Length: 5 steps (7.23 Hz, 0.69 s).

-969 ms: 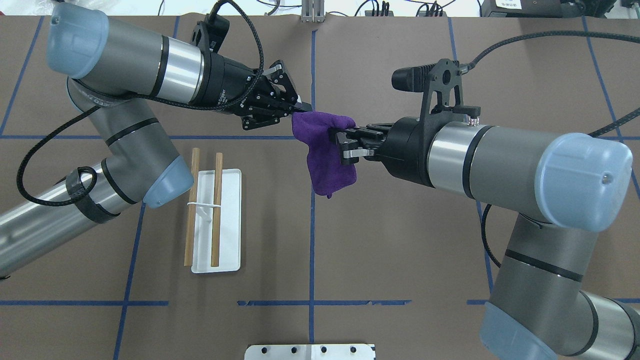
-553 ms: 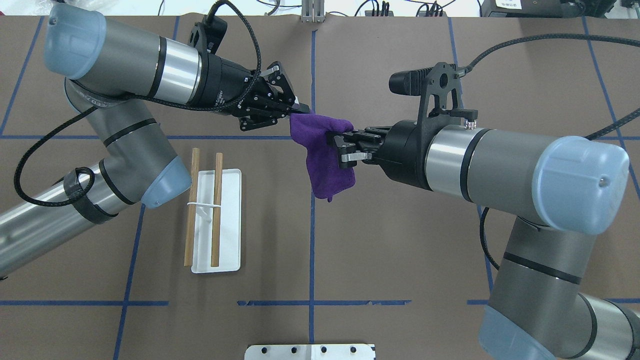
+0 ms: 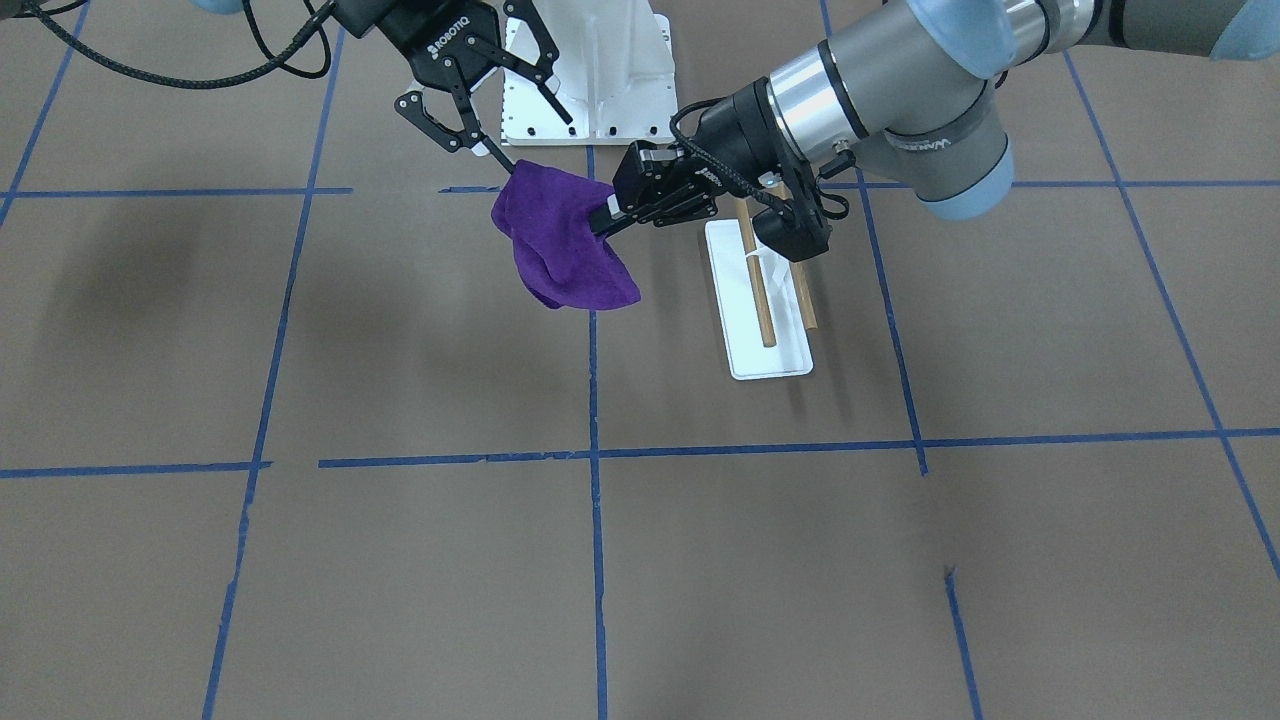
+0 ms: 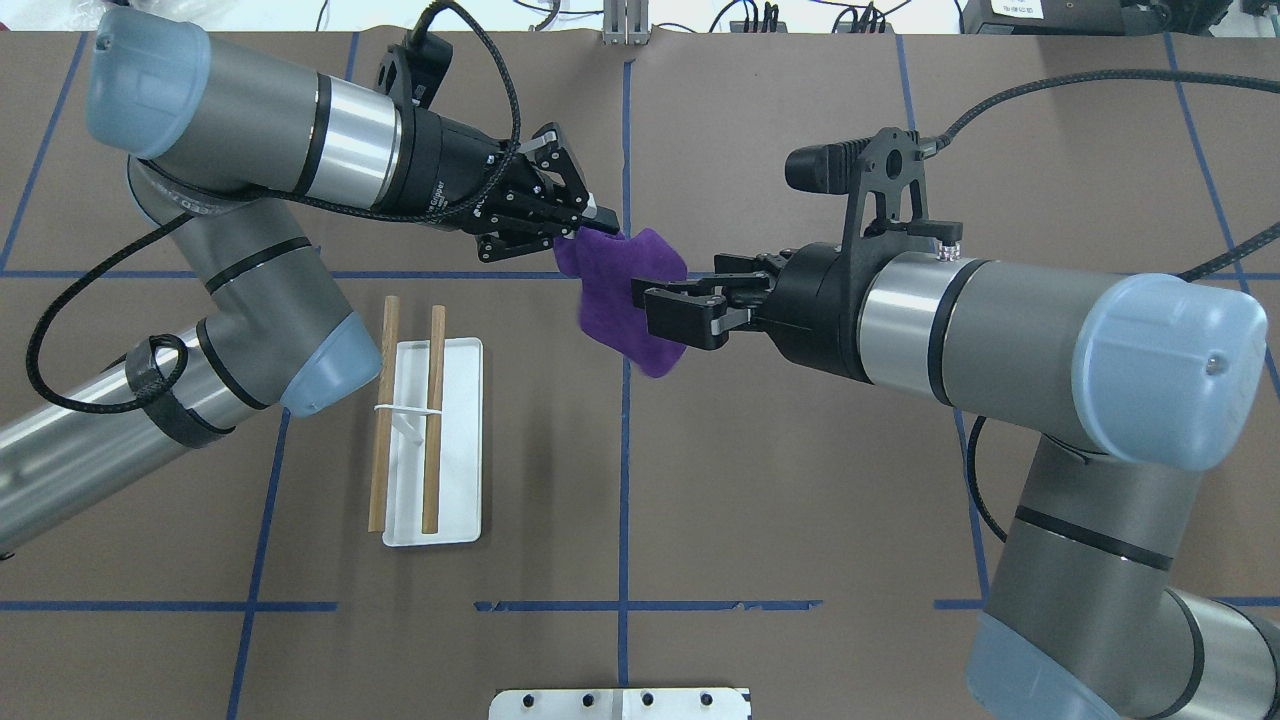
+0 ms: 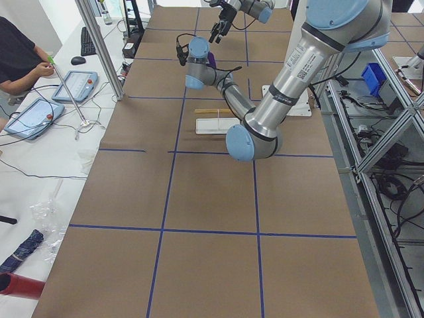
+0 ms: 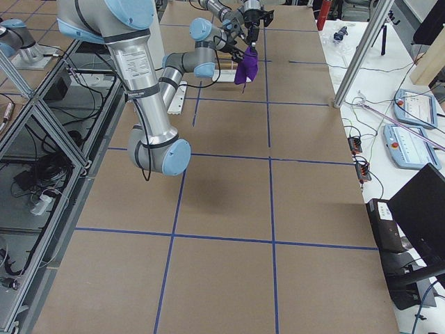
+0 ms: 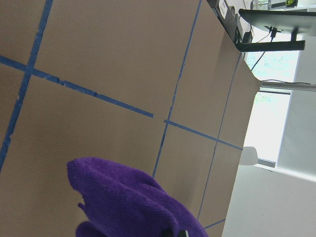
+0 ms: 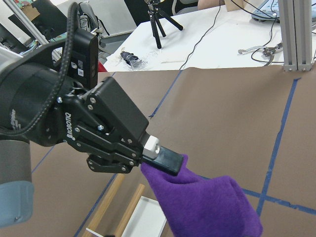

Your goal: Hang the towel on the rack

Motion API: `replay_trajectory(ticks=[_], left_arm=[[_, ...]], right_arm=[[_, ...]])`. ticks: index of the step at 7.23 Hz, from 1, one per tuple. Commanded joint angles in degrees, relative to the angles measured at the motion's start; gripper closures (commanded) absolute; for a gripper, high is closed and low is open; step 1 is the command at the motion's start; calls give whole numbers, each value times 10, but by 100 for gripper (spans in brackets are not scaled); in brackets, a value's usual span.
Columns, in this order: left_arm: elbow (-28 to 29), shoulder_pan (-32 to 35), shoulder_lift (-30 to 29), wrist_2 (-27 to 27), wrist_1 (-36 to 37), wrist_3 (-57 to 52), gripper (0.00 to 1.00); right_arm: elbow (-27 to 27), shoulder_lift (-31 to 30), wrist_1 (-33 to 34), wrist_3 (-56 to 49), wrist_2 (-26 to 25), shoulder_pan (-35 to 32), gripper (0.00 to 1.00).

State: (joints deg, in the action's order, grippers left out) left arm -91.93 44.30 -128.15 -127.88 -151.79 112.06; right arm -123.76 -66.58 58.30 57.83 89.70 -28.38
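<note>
The deep-purple towel [image 4: 625, 300] hangs in the air above the table's middle; it also shows in the front view [image 3: 560, 240]. My left gripper [image 4: 598, 222] is shut on the towel's upper edge [image 8: 207, 205], as the right wrist view shows. My right gripper [image 3: 535, 142] is open with its fingers spread, and one fingertip is at the towel's other corner. In the overhead view it [image 4: 660, 300] sits over the towel's right side. The rack [image 4: 440, 440], a white tray with two wooden dowels [image 4: 433, 420], stands on the table left of the towel, below my left arm.
A white bolted metal pedestal [image 3: 590, 90] stands at the robot's side of the table, between the arms. Blue tape lines [image 4: 625, 500] cross the brown table cover. An operator [image 5: 20, 53] sits at a side desk beyond the table's far edge.
My right gripper has opened and let go of the towel. The towel has swung left and now hangs from my left gripper alone, which has shifted slightly left.
</note>
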Motion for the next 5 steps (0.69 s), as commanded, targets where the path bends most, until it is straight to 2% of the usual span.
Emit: replay_trajectory(ticks=[1, 5], left_arm=[[0, 1, 1, 0, 0, 0, 100], [-27, 2, 4, 15, 13, 4, 100]], right_arm=[[-9, -15, 2, -1, 5, -1, 0], [-83, -157, 2, -2, 21, -6, 0]])
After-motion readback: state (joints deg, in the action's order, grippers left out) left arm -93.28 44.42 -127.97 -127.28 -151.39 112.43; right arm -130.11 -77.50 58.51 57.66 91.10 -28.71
